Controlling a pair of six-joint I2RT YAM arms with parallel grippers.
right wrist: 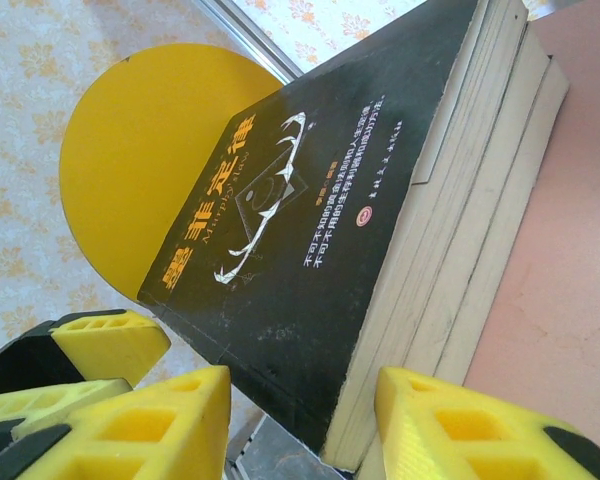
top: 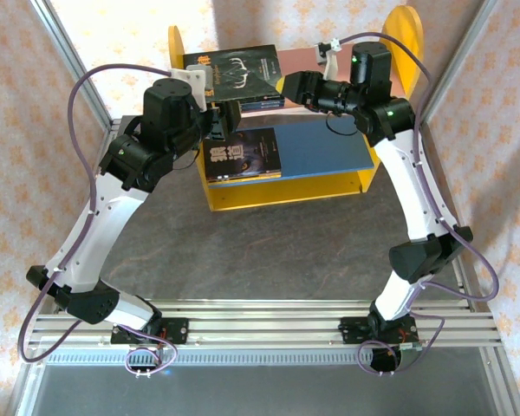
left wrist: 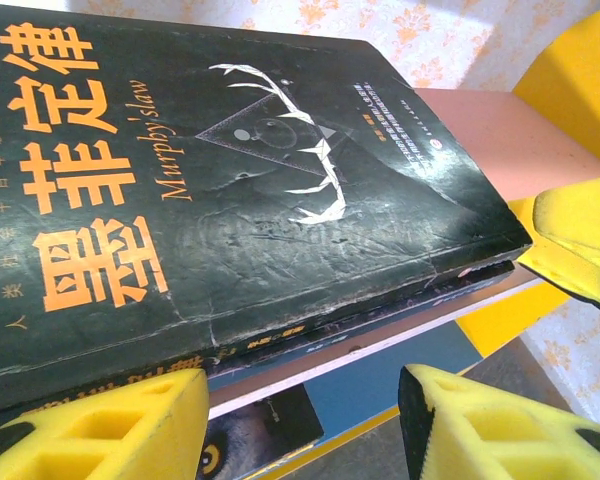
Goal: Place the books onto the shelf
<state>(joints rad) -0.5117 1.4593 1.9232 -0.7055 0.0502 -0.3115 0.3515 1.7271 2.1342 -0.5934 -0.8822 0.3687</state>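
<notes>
The shelf [top: 286, 189] stands on the table [top: 269, 251] at the upper centre of the top view. A stack of books [top: 238, 76] lies flat on the left part of the pink upper board [top: 299, 61]. The top book [left wrist: 230, 200] has a black cover with orange Chinese characters, the words "Murphy's law" and a white antler figure. A single book [top: 243, 154], also dark-covered, lies flat on the left part of the blue lower board [top: 325, 147], directly below the stack in the frame.

Left gripper [left wrist: 302, 410]: jaws apart, holding nothing. In the left wrist view its two yellow foam fingers [left wrist: 100, 430] sit at the bottom edge of the frame. The gap between them shows the front edge of the pink board, and the blue board beneath it with a corner of the single book. The near edge of the stack lies just above the left-hand finger. In the top view this gripper is at the lower left corner of the stack.

Right gripper [right wrist: 305, 425]: jaws apart. In the right wrist view the corner of the stack sits in the gap between the two fingers. The black cover is toward the left-hand finger and the page edges are toward the right-hand one. Whether the pads press on the stack cannot be determined. The round yellow side panel [right wrist: 130, 150] stands at the upper left behind the stack. In the top view this gripper is at the right end of the stack.
</notes>
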